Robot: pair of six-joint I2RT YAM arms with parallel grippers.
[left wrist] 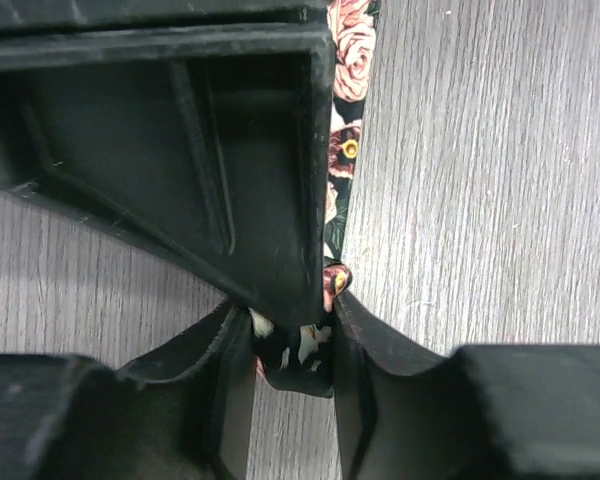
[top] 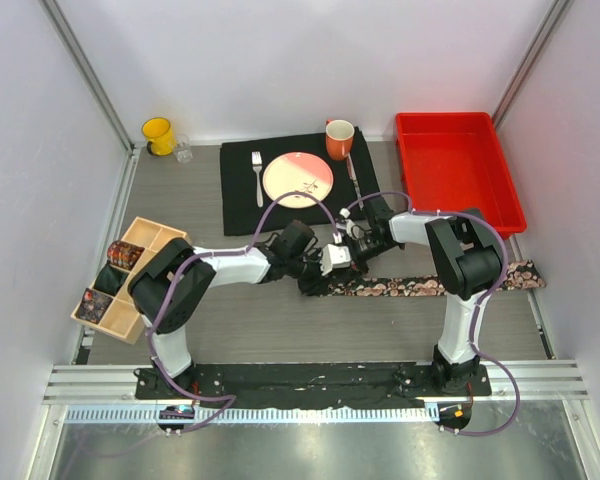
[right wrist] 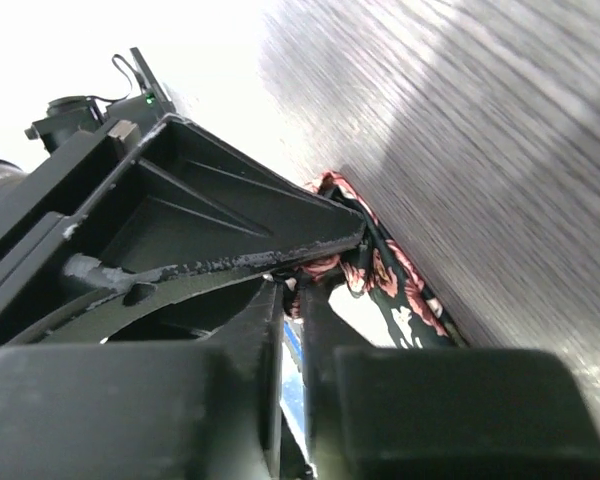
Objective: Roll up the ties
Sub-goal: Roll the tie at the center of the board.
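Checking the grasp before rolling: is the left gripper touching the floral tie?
Touching. The left wrist view shows the end of the floral tie between the fingers of the left gripper.

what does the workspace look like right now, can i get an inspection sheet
surface: grey wood-grain table, no spills seen
job's things: floral tie lying flat across the table, one end at the grippers; rolled ties in the wooden tray
clutter: black placemat with plate, fork and orange mug; yellow mug; small glass; red bin
grippers: left gripper partly open around the tie's end; right gripper fingers close together at the same end, grip unclear
cables: purple cables loop along both arms
surroundings: white walls, metal rail at the near edge
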